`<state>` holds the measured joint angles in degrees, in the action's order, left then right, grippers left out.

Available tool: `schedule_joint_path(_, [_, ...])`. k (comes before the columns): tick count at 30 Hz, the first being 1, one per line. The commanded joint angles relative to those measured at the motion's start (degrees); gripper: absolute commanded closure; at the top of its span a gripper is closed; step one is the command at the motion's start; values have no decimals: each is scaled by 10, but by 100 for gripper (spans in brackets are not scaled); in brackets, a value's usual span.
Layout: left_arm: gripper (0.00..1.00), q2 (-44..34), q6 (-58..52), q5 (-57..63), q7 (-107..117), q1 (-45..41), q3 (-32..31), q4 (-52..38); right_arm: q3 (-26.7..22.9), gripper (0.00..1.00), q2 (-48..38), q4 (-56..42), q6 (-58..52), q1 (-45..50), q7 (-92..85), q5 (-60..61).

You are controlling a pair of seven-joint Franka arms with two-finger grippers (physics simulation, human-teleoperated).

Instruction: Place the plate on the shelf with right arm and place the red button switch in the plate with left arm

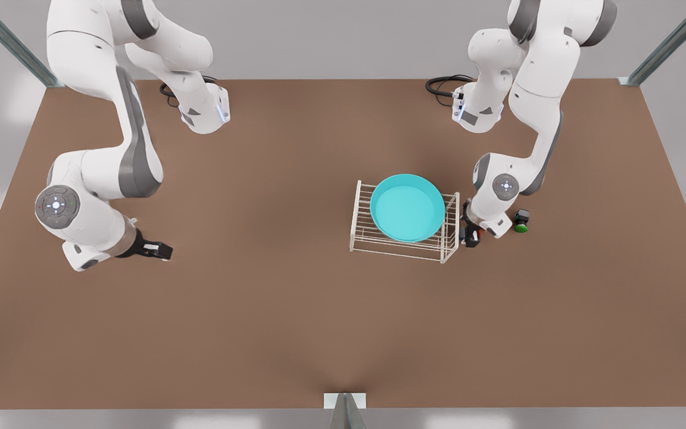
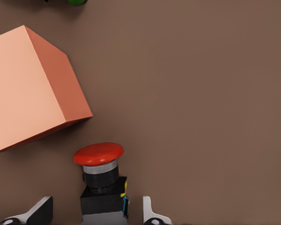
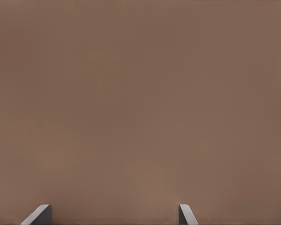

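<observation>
Left gripper (image 2: 96,215) astride red button switch (image 2: 101,180)

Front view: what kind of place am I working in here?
Likely a simulated tabletop test cell: a bare brown table with metal frame posts at its corners, and a turquoise plate on a white wire shelf as props.
</observation>
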<state>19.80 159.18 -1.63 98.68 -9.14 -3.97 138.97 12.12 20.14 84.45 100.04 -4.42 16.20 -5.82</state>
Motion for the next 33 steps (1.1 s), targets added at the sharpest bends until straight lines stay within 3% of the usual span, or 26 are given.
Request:
schedule_joint_path(1, [23, 1, 18, 0, 32, 0, 0, -1, 0, 0, 2, -6, -54, -1, -175, 0])
schedule_joint_path(2, [37, 0, 18, 0, 32, 0, 0, 0, 0, 0, 2, -6, -54, -2, -175, 0])
schedule_joint_path(5, [48, 1, 18, 0, 31, 0, 0, -1, 0, 0, 2, -6, -54, -5, -175, 0])
schedule_joint_path(17, [51, -8, 3, 0, 26, 5, 19, -29, -2, 0, 2, -11, -54, -6, -176, 3])
schedule_joint_path(29, [53, -25, -315, 0, 28, 4, 28, -243, -3, 0, 2, -13, -54, -6, -176, 5])
schedule_joint_path(33, [53, -41, -434, -6, 51, -1, 2, -326, -3, 0, 2, -13, -54, -6, -176, 5])
